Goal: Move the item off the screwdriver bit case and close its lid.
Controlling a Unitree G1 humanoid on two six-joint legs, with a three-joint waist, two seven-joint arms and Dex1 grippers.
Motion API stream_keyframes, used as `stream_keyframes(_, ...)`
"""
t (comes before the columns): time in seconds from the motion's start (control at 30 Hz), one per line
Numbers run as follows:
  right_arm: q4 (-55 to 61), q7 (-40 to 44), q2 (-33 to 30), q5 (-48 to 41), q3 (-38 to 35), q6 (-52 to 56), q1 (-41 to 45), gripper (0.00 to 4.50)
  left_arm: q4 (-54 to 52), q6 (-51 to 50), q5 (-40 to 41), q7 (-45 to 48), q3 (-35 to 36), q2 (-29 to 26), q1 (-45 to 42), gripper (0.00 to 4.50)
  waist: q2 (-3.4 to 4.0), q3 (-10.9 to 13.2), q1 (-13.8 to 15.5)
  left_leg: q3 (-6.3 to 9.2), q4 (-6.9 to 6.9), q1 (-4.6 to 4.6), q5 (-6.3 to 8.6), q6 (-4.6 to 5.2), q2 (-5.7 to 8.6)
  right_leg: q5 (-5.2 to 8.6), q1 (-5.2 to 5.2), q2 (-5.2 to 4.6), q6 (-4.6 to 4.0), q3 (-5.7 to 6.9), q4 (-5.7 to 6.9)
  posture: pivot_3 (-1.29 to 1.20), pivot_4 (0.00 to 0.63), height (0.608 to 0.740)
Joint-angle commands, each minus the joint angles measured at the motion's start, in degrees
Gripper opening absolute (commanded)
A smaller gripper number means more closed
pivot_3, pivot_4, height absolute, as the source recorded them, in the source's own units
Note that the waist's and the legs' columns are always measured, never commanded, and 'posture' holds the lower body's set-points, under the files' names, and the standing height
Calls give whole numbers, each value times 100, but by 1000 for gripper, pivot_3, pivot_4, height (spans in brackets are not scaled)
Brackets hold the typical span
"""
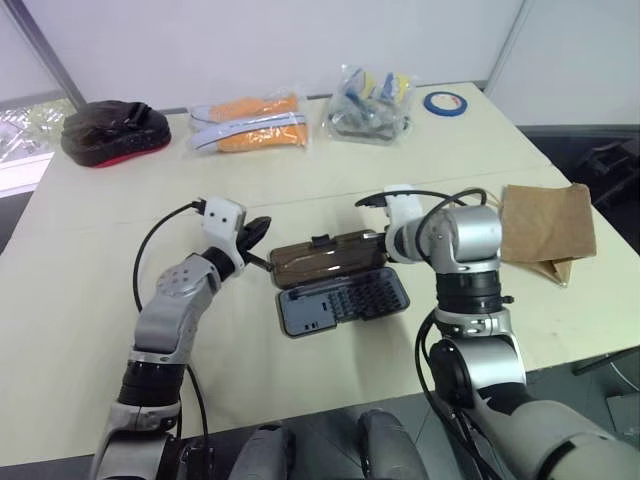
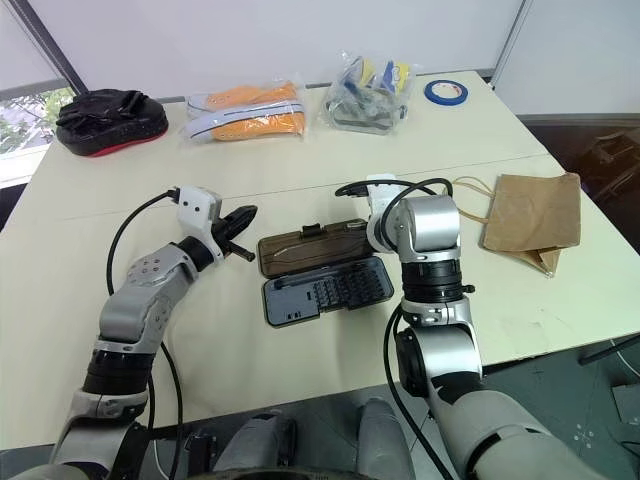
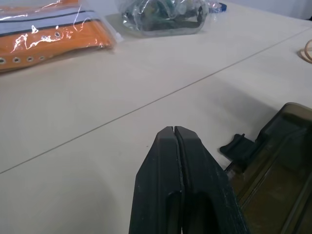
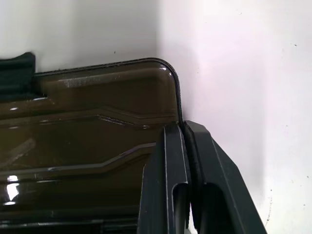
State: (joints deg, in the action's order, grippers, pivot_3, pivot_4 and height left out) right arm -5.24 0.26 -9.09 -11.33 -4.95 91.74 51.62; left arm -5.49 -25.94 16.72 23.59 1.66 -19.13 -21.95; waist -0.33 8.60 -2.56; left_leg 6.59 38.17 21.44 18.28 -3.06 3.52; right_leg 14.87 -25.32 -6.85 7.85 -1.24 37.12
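Right wrist view shows the right gripper (image 4: 184, 127), fingers pressed together, at the lid's (image 1: 325, 256) edge. Bag (image 1: 545, 225) already lies well aside on the table; case (image 1: 342, 300) still open. Left gripper (image 3: 174, 130), pinched empty, waits beside it. Next: flip the lid over.

The left arm is reaching forward over the table, forearm angled inward, with the left gripper (image 2: 243, 232) pointing roughly level and toward the robot's right. Its two black fingers (image 3: 168, 165) are pressing flat together, nothing sitting between them, tips hanging in the air. The right arm is coming up from below with the elbow bent and the wrist folding sharply over, so the right gripper (image 4: 181, 127) is aiming steeply downward in front of it. Its fingers (image 4: 204, 161) are also sitting tight against each other, with no gap showing. Both grippers are facing in toward the middle from opposite sides.
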Motion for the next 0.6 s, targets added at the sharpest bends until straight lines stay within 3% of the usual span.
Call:
stream_keyframes(0.03, -67, -491, -383, -1208, 227, 76, -165, 34, -88, 84, -18, 24, 119, -62, -54, 0, 0, 0, 1, 0, 0, -1, 0, 0, 0, 0, 1, 0, 0, 0, 0, 0, 150, 740)
stream_keyframes(0.4, -1144, -3492, -2275, -7114, 1542, 76, 360, 34, 72, 189, -41, 4, 115, -38, -164, 0, -2, 1, 17, -4, 0, 0, 2, 4, -1, 0, 10, 0, 0, 6, -9, 0, 150, 740)
stream_keyframes(0.6, -1462, -4755, -2740, -9114, 2246, -15, 573, 34, 149, 230, -40, 5, 121, -32, -221, 0, -3, 2, 11, -17, 2, 1, 5, 11, -2, 0, 15, 0, 0, 10, -13, 0, 150, 740)
